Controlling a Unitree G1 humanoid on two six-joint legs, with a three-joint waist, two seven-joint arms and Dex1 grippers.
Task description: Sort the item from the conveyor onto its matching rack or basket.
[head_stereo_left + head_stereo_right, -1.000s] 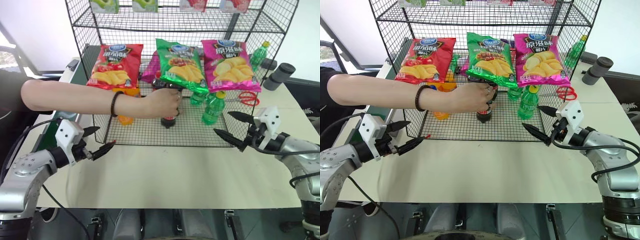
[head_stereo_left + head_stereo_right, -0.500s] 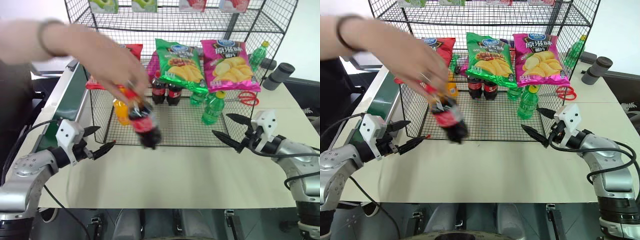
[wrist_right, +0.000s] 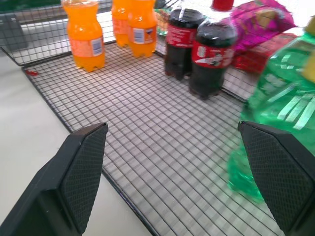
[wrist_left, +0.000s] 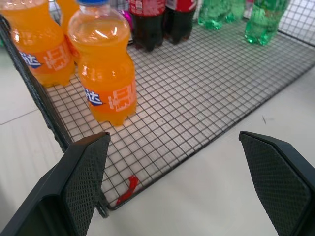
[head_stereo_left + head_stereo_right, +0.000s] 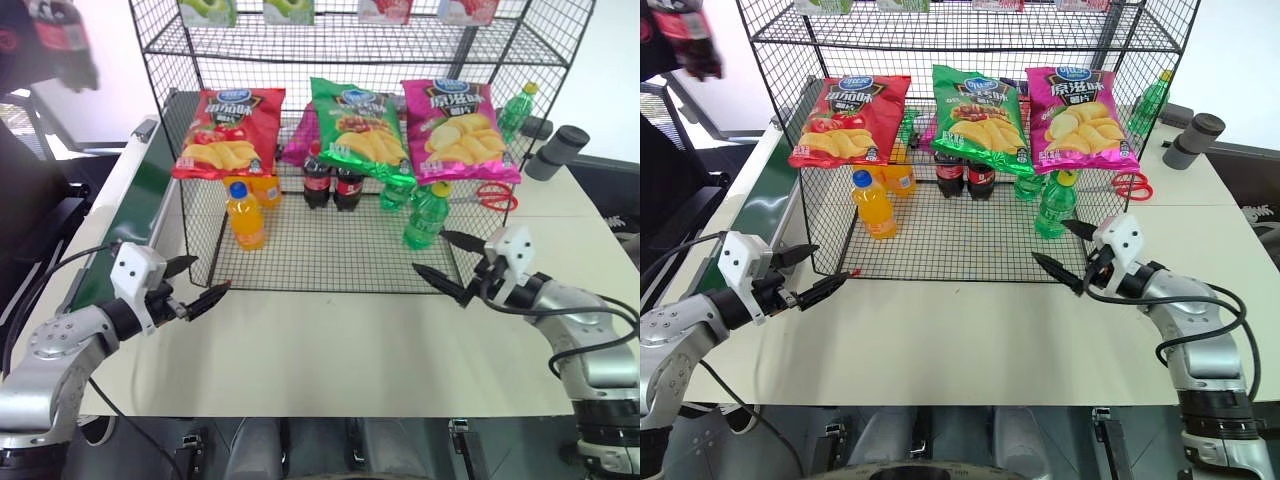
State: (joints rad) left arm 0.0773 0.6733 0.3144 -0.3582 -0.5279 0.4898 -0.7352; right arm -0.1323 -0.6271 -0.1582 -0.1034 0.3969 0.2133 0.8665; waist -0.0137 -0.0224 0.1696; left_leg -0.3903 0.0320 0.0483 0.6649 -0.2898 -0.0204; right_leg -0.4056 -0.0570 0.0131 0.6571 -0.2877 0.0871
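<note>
While both sets of jaws stand spread with nothing between them, the left gripper (image 5: 197,283) hovers over the table (image 5: 330,345) off the front left corner of the black wire rack (image 5: 330,262), and the right gripper (image 5: 448,264) hangs just off its front right edge. Inside the rack's tray stand two cola bottles (image 5: 333,182), orange-drink bottles (image 5: 246,214) and green bottles (image 5: 427,213). At the far upper left a blurred cola bottle (image 5: 62,40), seemingly held aloft, shows above the conveyor (image 5: 140,195).
</note>
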